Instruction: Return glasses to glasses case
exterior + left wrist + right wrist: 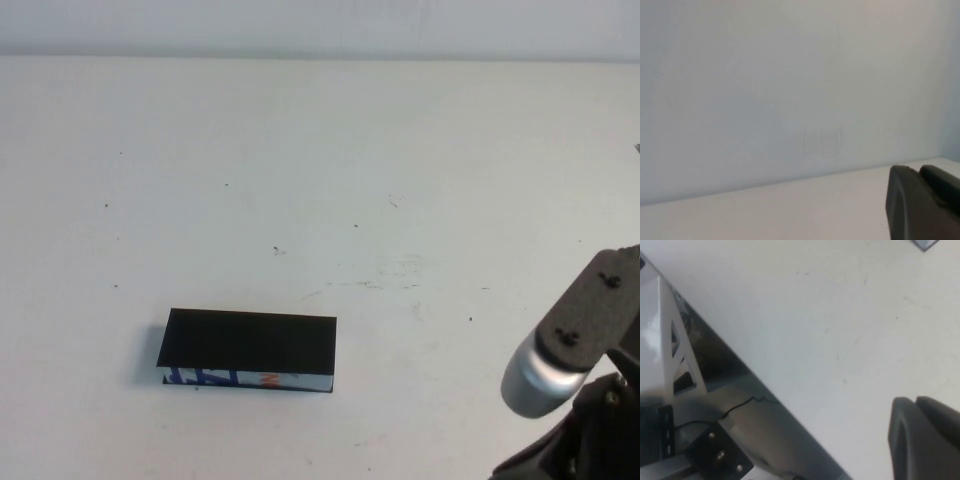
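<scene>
The glasses case (248, 350) lies on the white table at the front left in the high view, a black box with its lid down and a white strip with blue and orange print facing me. The glasses are not in view. My left gripper (917, 172) shows only in the left wrist view, fingers together and empty, high over the table and facing a pale wall. My right gripper (916, 402) has its fingers together and empty above the table near its front right edge. The right arm (585, 335) shows at the front right, well away from the case.
The white table (380, 180) has small dark specks and scuff marks. In the right wrist view the table's edge runs diagonally, with a metal frame (675, 355) and cables beyond it. A dark corner (925, 244) peeks in at that view's border.
</scene>
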Robot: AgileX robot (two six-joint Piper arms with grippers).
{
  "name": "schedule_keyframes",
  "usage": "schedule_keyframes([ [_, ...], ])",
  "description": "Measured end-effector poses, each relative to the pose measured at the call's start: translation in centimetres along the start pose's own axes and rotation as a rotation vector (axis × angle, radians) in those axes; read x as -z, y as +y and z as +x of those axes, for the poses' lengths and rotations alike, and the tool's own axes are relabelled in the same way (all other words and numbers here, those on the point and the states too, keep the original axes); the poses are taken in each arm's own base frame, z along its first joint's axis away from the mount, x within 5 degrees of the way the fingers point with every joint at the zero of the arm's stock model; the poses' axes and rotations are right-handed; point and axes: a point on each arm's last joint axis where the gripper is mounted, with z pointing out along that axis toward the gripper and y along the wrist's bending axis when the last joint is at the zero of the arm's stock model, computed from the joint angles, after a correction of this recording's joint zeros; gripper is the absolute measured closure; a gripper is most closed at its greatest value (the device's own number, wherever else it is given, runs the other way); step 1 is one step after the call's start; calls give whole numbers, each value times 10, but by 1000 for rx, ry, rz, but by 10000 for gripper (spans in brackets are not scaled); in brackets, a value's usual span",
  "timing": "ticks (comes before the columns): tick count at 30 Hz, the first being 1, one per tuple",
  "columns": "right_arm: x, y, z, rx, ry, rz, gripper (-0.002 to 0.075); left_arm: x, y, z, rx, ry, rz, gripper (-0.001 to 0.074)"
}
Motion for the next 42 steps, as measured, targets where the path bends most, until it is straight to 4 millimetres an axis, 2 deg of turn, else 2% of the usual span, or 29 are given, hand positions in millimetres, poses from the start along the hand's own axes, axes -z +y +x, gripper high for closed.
schedule_keyframes([
  [7, -3, 2, 7, -17, 80, -24, 739, 0, 1, 3, 78, 29, -16, 735],
  [11, -4, -1, 3, -2, 26, 5, 739, 0, 5, 7, 76, 74, -58, 735],
  [14, -8, -17, 2, -18, -108, 74, 739, 1, 8, 12, 131, 121, -99, 735],
  [17, -10, -50, 13, -132, -339, 179, 739, 2, 11, 15, 116, 159, -129, 735],
  [19, -14, -72, 32, -237, -517, 253, 739, 3, 12, 17, 90, 186, -145, 735],
  [23, -22, -96, 86, -359, -777, 404, 739, 4, 15, 23, 59, 228, -181, 734],
  [25, -26, -101, 114, -394, -885, 480, 739, 4, 17, 30, 53, 253, -214, 734],
  [30, -34, -102, 158, -438, -1049, 626, 739, 7, 23, 54, 47, 323, -332, 735],
  [33, -41, -102, 175, -446, -1110, 681, 739, 10, 27, 71, 51, 360, -406, 734],
  [37, -40, -98, 183, -438, -1169, 718, 739, 12, 29, 76, 42, 374, -447, 734],
  [42, -48, -98, 189, -447, -1055, 737, 739, 12, 29, 75, 18, 370, -446, 734],
])
